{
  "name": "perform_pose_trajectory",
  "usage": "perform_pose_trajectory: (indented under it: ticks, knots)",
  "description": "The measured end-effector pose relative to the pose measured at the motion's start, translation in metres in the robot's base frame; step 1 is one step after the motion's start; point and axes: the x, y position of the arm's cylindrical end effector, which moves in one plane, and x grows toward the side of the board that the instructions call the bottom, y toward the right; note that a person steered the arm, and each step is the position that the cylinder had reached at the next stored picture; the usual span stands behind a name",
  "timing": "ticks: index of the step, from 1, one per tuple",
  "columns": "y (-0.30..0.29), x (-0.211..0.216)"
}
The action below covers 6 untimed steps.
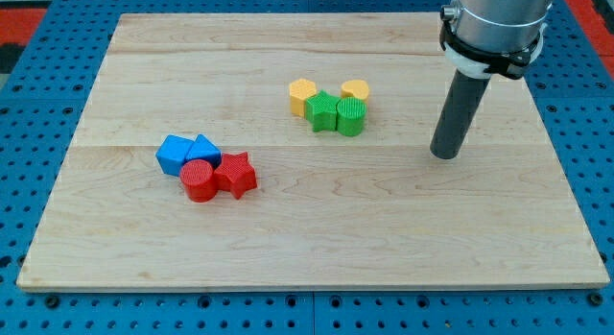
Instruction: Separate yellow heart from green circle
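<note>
Here my tip (444, 154) rests on the wooden board (317, 239) at the view's right, well apart from every block and touching none; being a bare rod, it has no claw to spread or pinch, so it holds nothing. The yellow heart (355, 88) lies to the view's left of my tip and a little toward the view's top, at the right end of a tight cluster. It touches the green circle (351, 116), which sits just below it toward the view's bottom. That near-vertical pairing is what matters: I judge a push between the two, or against the heart's lower edge toward the view's top, would part them. The same cluster holds a green star (323, 112) and a yellow hexagon (302, 96). Further left sit two blue blocks (188, 153), a red cylinder (199, 179) and a red star (236, 174). That makes eight blocks: two yellow, two green, two blue, two red.
</note>
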Motion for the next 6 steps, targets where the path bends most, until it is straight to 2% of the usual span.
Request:
perform_pose_trajectory:
  ticks: [2,4,5,6]
  knots:
    - [-0.063,-0.002]
    - [-0.091,-0.068]
    - [-0.155,-0.088]
    - [-0.179,-0.092]
